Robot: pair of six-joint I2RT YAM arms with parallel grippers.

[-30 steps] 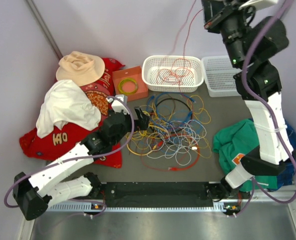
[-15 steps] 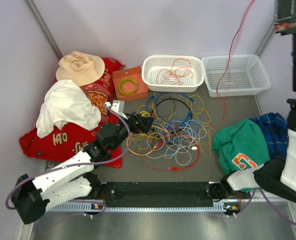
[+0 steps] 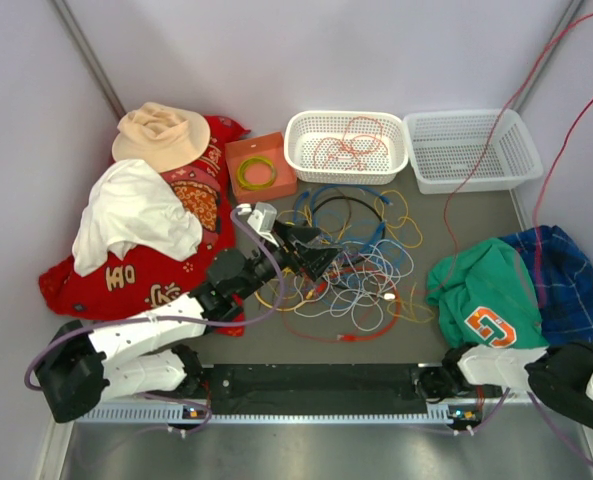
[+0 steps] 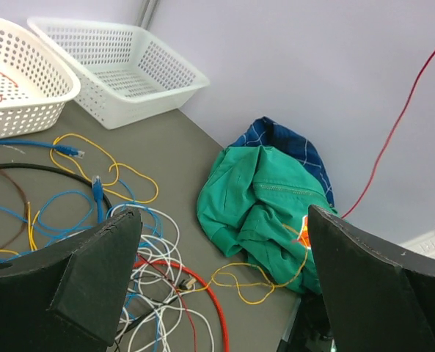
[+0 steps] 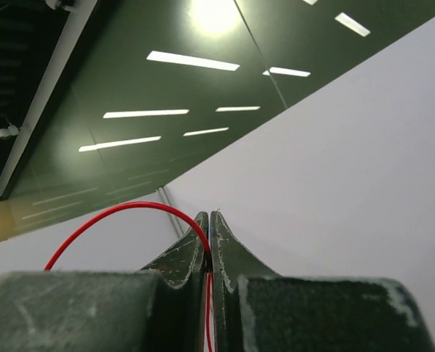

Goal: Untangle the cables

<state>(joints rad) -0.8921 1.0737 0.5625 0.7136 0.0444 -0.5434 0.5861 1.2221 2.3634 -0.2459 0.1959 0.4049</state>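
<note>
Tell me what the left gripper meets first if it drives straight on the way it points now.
Most likely the cables lying just ahead of and below the open left gripper. Depth is unclear, so if it clears them, the green garment beyond comes next.

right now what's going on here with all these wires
Two robot arms are sorting out a tangle of cables on the table. The right gripper is shut on a red cable and holds it high above the table, so the cable hangs down past the green shirt. The left gripper hovers open over the tangle, holding nothing. One white basket holds some red-orange cable.
</note>
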